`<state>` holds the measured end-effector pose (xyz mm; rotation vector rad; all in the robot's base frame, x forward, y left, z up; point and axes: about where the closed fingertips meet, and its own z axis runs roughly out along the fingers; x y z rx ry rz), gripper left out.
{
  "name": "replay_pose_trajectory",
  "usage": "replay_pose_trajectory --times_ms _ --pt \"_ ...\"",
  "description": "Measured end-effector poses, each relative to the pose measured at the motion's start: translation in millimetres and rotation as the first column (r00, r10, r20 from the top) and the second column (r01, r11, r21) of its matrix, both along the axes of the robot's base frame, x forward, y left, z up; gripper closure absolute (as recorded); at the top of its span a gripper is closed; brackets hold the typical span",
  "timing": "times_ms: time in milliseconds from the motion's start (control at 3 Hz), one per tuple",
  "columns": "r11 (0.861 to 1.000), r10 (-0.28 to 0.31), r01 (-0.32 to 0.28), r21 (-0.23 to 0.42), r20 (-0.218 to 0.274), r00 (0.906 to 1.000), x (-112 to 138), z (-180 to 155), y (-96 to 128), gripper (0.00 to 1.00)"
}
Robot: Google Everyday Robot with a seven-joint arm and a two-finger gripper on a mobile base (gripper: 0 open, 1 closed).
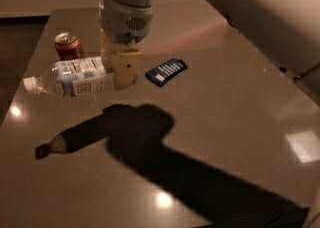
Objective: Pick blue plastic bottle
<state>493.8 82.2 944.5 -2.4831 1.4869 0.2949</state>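
The blue plastic bottle [72,77] is clear with a white cap at its left end and a pale blue-and-white label. It hangs sideways in the air above the table [215,122], and its shadow falls on the tabletop below it. My gripper [119,67] comes down from the top of the view and is shut on the bottle's right end, with a cream finger [126,68] across the front of it.
A red soda can [68,47] stands upright behind the bottle at the left. A small flat dark-blue packet [166,71] lies just right of the gripper. The arm's shadow [150,147] runs across the tabletop. The table's left edge borders dark floor.
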Motion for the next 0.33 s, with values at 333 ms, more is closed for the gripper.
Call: replay_pose_trajectory --times_ms 333 --pt "1.0 -0.003 0.003 0.022 0.017 0.9998 3.6 2.2 6.5 1.0"
